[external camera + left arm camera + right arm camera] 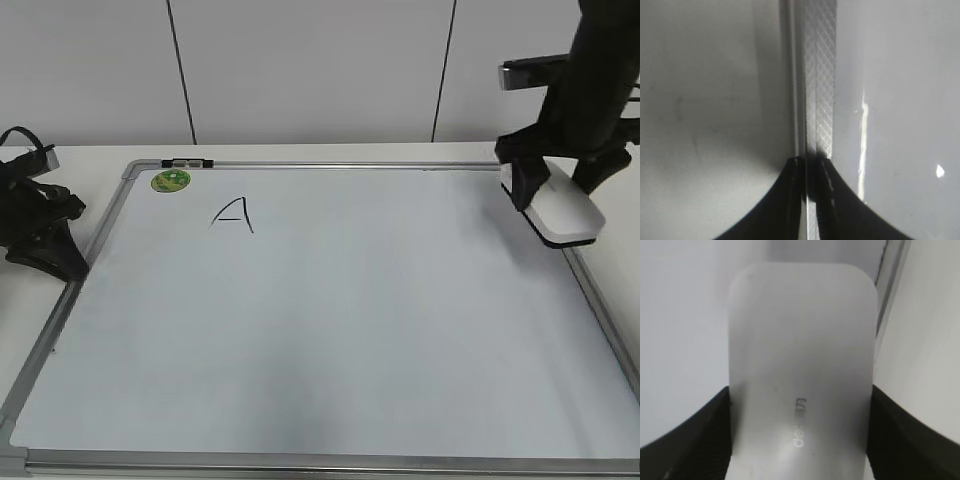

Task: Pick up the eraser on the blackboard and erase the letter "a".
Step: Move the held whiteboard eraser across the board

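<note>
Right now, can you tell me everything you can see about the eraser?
The eraser is a smooth white plastic block with rounded corners, a dark underside and small grey lettering on top. It is held in the air above the far right edge of the board, over its metal frame. The right gripper stands over it, a black finger against each long side.

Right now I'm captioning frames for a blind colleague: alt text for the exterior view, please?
The right gripper grips a white eraser at the far right edge of the whiteboard. A capital "A" and green sticker sit far left.
</note>
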Controlling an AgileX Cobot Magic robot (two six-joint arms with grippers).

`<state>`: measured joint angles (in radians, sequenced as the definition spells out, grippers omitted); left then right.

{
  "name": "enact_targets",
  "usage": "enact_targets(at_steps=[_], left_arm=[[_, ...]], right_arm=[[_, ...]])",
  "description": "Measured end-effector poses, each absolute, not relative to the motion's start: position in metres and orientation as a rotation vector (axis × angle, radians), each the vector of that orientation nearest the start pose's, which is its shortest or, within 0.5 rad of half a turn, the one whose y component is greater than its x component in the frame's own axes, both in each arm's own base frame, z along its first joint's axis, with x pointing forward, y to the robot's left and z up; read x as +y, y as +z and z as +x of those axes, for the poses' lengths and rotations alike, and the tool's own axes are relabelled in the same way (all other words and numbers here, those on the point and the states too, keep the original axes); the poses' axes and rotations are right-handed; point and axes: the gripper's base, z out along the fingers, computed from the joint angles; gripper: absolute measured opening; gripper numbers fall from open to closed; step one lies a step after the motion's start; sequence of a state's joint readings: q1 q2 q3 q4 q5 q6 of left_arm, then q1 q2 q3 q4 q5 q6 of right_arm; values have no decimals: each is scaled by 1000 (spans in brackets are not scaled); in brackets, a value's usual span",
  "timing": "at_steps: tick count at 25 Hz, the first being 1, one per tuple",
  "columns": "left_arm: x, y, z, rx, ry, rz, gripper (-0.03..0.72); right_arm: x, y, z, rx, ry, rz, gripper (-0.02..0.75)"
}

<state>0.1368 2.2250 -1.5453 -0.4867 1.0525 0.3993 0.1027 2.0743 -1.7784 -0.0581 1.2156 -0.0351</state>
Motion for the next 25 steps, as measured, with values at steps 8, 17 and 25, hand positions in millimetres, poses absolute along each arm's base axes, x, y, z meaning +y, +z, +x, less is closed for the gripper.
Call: enact_targets(at_steps=[8, 17, 25], left_arm=[[21, 119, 422, 3035, -642, 3, 44], [21, 119, 422, 3037, -644, 4, 44], [21, 119, 422, 3037, -644, 4, 45]], right_arm=[[7, 206, 414, 3024, 15, -61, 527], [7, 187, 411, 2995, 44, -36, 527], [8, 160, 416, 3042, 59, -18, 527]])
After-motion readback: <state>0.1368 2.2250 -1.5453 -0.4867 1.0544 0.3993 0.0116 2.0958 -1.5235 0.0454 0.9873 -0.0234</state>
